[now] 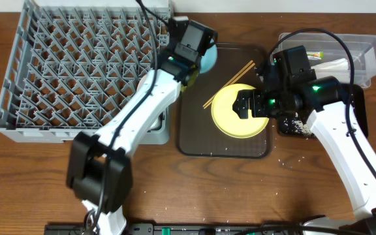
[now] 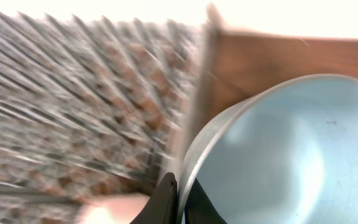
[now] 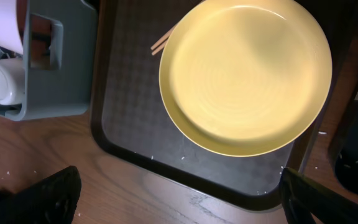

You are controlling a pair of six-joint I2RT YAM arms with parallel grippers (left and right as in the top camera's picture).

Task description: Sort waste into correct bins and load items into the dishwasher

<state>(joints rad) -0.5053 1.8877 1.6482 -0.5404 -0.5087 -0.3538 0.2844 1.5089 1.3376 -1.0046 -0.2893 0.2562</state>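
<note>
**Operator:** Where does the sorting stand?

**Spotter:** Your waste looks finished, by my judgement. The snack wrapper (image 1: 316, 55) and the paper napkin (image 1: 335, 64) lie in the clear tub (image 1: 375, 46), and the rice scraps (image 1: 297, 126) sit in the black tray (image 1: 359, 108). A few grains lie loose on the table beside the brown serving tray (image 1: 194, 134).

**Operator:** And the dishes?

**Spotter:** Mostly ahead of you. The white cup (image 3: 2, 81) sits in the grey side compartment of the dish rack (image 1: 57, 72). The peg grid itself shows nothing loaded. Your left gripper (image 2: 178, 199) is clamped on the rim of the light blue bowl (image 2: 291, 155), which it holds up at the rack's right edge. The yellow plate (image 1: 240, 112) lies on the serving tray, with the chopsticks (image 1: 229, 83) just beside its rim. I can't tell whether they touch. Your right gripper (image 1: 245, 104) hangs over the plate, jaws wide apart, holding nothing.

**Operator:** Give me the count.

**Spotter:** You have one plate, one blue bowl, one cup and one pair of chopsticks, so two sticks. There is one wrapper, one napkin, one patch of rice, two bins and one rack. I can't find the white bowl for certain.
</note>
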